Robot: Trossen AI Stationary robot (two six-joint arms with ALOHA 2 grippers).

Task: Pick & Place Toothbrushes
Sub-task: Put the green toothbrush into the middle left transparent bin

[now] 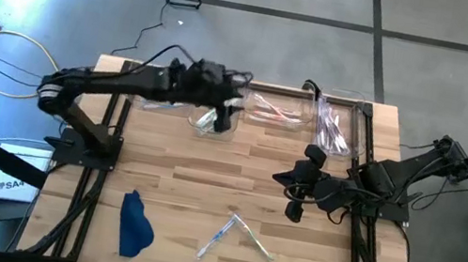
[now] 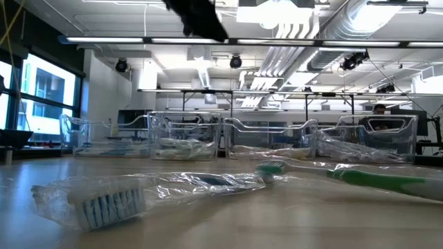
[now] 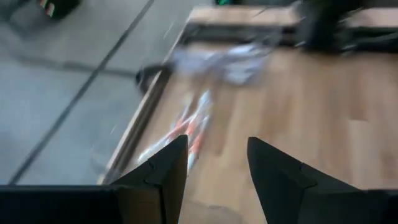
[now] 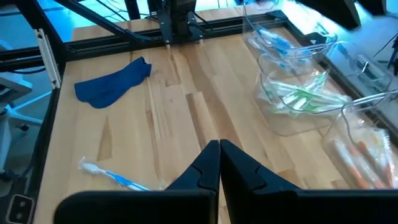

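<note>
Left gripper (image 1: pixel 230 109) is seen over the far edge of the wooden bench (image 1: pixel 207 179), above the row of clear plastic rectangular bins (image 1: pixel 336 120). Its two dark fingers (image 3: pixel 165 171) are spread apart, and nothing is seen between them in the left wrist view. Under those fingers, wrapped toothbrushes with orange-pink handles (image 3: pixel 193 124) are seen lying in a bin near the bench edge.

Right gripper (image 1: pixel 297 197) is seen near the right edge of the bench, just in front of the bins. Its fingers (image 4: pixel 208 165) are pressed together, and nothing is held between them.

Two slim toothbrushes in clear shiny wrappers (image 1: pixel 236 234) are left lying on the bench near the front edge, about the middle. Their ends are touching, so a V shape is made. One is seen with a blue handle (image 4: pixel 118 178), the other with a green handle (image 2: pixel 377 181).

More wrapped toothbrushes are kept in the bins at the far edge: blue ones (image 4: pixel 277 40), green ones (image 4: pixel 298 96) and orange-pink ones (image 4: pixel 360 155), each colour in its own bin.

A crumpled dark blue cloth (image 1: pixel 134 224) is seen lying near the front left corner of the bench, well apart from the two loose toothbrushes.
</note>
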